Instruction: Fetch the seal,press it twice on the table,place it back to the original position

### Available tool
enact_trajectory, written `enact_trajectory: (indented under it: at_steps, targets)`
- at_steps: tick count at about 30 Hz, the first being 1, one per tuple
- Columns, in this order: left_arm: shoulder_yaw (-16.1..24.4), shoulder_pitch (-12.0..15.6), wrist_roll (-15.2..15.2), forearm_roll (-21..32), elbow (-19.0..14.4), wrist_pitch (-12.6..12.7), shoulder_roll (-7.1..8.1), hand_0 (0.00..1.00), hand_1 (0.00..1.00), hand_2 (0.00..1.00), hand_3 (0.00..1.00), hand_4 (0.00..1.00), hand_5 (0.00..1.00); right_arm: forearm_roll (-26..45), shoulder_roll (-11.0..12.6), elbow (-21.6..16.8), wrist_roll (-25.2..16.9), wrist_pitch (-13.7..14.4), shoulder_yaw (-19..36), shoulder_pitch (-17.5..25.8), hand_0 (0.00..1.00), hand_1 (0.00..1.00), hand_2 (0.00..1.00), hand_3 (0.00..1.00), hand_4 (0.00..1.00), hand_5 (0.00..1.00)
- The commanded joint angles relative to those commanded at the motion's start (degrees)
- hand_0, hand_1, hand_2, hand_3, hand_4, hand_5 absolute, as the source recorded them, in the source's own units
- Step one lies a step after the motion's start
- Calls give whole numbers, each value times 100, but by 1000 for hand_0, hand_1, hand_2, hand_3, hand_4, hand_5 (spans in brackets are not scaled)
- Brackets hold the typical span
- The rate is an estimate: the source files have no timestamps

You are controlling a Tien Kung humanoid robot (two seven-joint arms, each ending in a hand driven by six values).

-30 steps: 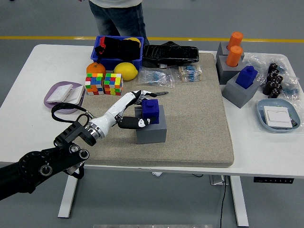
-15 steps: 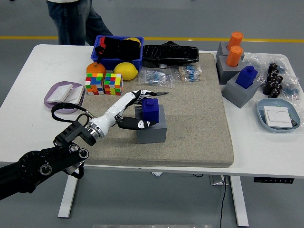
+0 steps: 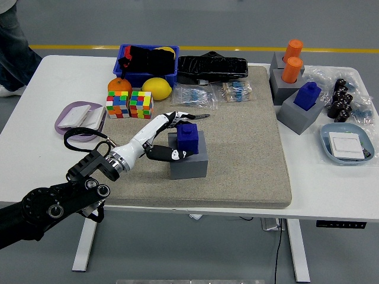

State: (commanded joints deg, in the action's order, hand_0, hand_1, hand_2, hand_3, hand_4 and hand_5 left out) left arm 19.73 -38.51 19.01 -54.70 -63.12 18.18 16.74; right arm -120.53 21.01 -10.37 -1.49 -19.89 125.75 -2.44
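Observation:
A blue seal [image 3: 189, 138] stands upright in a grey block holder [image 3: 190, 161] on the beige mat [image 3: 249, 154], left of the middle. My left hand [image 3: 173, 137] comes in from the lower left and wraps the seal from its left side. The fingers [image 3: 179, 119] curl behind it and the thumb [image 3: 167, 155] is at its front. The seal still sits in the holder. The right arm is out of the picture.
Behind the hand lie two colour cubes [image 3: 129, 104], an orange [image 3: 119, 85], a lemon [image 3: 156, 88] and a blue bin [image 3: 146, 64]. At the right stand another blue seal [image 3: 307, 95] and orange seals [image 3: 292, 61] in grey holders. A person's leg [image 3: 15, 53] shows at the top left.
The person at the far side has walked left, from the top middle to the top left corner. My left hand stays around the seal, opening slightly.

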Motion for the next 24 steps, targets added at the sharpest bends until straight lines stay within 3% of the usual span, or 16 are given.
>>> enact_trajectory:
  at_steps: [2, 13, 14, 16, 19, 20, 24]
  targets:
    - [4, 6, -6, 7, -4, -19, 4, 834, 876, 848, 874, 960, 2, 3, 1, 0, -1, -1, -11, 4, 924, 824, 829, 859, 998, 841]
    - [401, 101, -33, 59, 112, -219, 91, 853, 919, 885, 884, 998, 2, 5, 18, 3, -15, 6, -45, 15, 924, 823, 829, 858, 998, 841]
    - [461, 114, -38, 70, 122, -248, 105, 904, 969, 945, 949, 998, 68, 1, 19, 4, -16, 7, -44, 17, 924, 823, 829, 859, 998, 840]
    - [596, 144, -47, 98, 149, -342, 139, 904, 969, 945, 949, 998, 68, -7, 23, 6, -18, 8, -38, 21, 924, 823, 829, 859, 998, 840]
    - [865, 227, -126, 229, 208, -673, 194, 904, 969, 945, 949, 998, 68, -12, 25, 6, -20, 7, -41, 30, 924, 823, 829, 859, 998, 840]
    - [957, 257, -192, 293, 219, -857, 214, 982, 998, 998, 998, 998, 290, -11, 24, 6, -18, 5, -41, 32, 924, 824, 829, 858, 998, 841]
    - [1213, 350, -486, 491, 142, -1464, 315, 982, 998, 998, 998, 998, 290, -16, 20, 5, -16, 5, -24, 35, 924, 824, 829, 858, 998, 841]
